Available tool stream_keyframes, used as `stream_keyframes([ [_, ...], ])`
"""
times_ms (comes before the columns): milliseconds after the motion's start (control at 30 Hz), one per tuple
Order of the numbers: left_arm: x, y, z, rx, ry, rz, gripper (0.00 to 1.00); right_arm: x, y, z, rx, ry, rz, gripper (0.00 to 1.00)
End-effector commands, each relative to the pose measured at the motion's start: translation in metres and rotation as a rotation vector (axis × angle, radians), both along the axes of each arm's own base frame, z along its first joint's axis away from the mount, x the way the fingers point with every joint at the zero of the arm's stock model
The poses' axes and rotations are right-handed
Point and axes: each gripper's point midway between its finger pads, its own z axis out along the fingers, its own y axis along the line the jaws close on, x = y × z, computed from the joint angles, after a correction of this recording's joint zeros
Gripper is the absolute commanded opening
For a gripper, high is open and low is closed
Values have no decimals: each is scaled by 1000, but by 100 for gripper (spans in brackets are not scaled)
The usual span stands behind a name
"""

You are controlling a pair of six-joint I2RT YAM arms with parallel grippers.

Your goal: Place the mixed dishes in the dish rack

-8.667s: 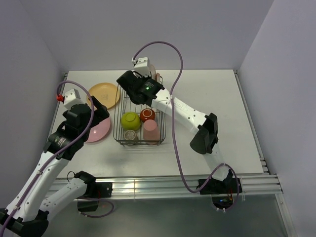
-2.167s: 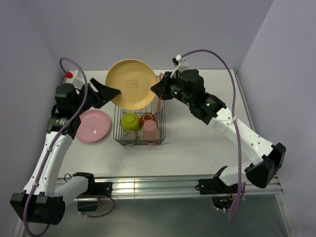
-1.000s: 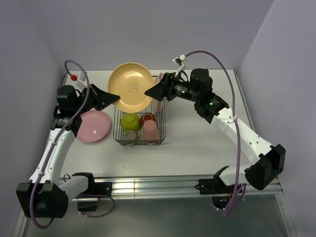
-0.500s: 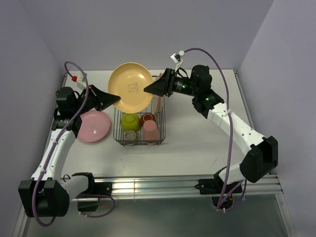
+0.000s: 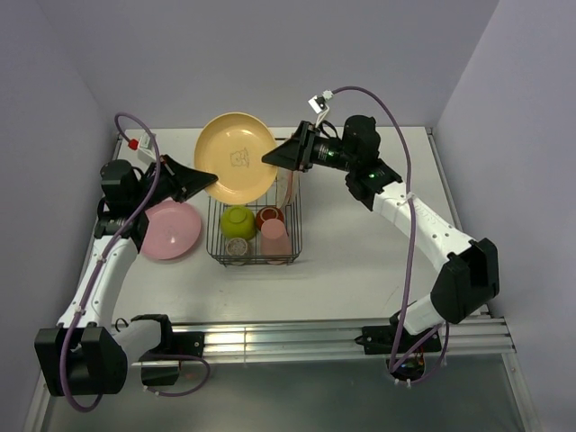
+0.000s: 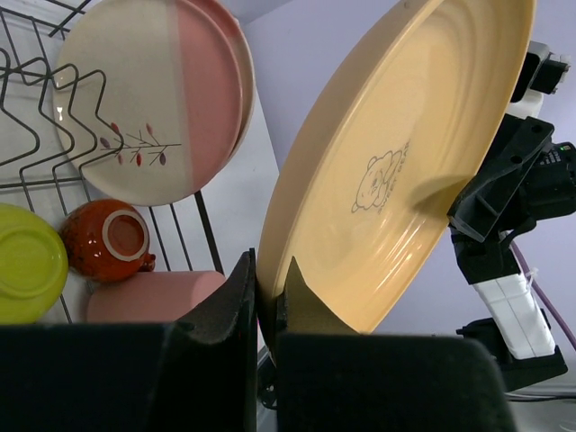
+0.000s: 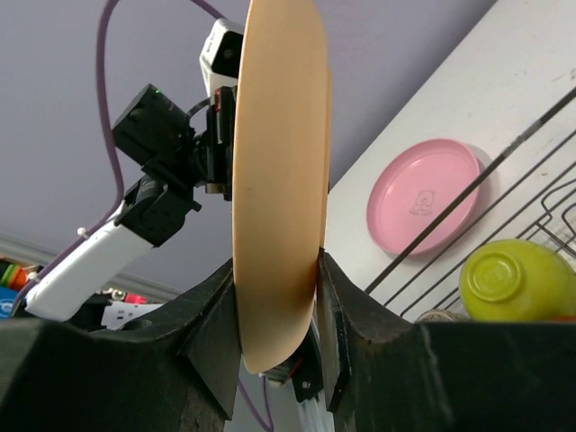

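Left gripper (image 6: 268, 270): clamped on orange-yellow plate (image 5: 236, 169) rim.
Right gripper (image 7: 277, 270): pinching opposite rim (handover grip).
Handover: release your left only once right holds firm.

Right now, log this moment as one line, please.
orange-yellow plate: aloft, face up, over dish rack | left gripper: shut on one rim | right gripper: shut on opposite rim

The white table (image 5: 378, 252) carries the wire dish rack (image 5: 256, 262) and, just left of it, a pink plate (image 5: 169, 230).
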Motion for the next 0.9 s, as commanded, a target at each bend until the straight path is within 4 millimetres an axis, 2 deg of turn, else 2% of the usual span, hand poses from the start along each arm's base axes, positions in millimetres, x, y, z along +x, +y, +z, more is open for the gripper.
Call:
stream_keyframes([
  [0,-15,-12,8,13,-61,-98,0,-8,9,42,50,-129,21,10],
  [33,-13,-11,10,24,-56,-79,0,-4,10,33,16,-89,1,0],
  [100,-11,-8,10,49,-67,-64,0,4,12,32,-14,-97,-45,0],
  [167,-9,-6,11,66,-69,-48,2,3,16,23,-55,-67,-70,0],
  [200,-8,-6,12,69,-76,-46,7,5,17,27,-70,-91,-90,0],
  [233,-7,-6,15,72,-84,-41,13,9,17,20,-106,-66,-134,0],
  [267,-6,-5,14,73,-81,-38,20,5,24,17,-126,-68,-138,0],
  [300,-7,-5,10,72,-55,-39,26,5,26,22,-141,-92,-155,0],
  [367,-6,-5,9,72,-47,-36,36,13,23,11,-208,-64,-242,0],
  [400,-5,-5,9,73,-47,-35,38,9,24,8,-237,-49,-259,0],
  [433,-4,-5,10,72,-47,-33,41,16,20,7,-259,-44,-327,0],
  [600,-1,-2,13,78,-43,-2,48,18,16,-8,-364,10,-462,0],
  [700,2,0,15,90,-38,15,57,25,13,-11,-403,12,-541,0],
  [733,3,1,16,99,-42,24,61,23,16,-19,-437,19,-542,0],
  [767,5,3,15,107,-40,34,66,23,16,-19,-450,16,-556,0],
  [833,7,6,13,123,-27,59,71,27,12,-18,-483,9,-610,0],
  [867,8,7,11,127,-23,67,74,23,15,-11,-483,-4,-619,0],
])
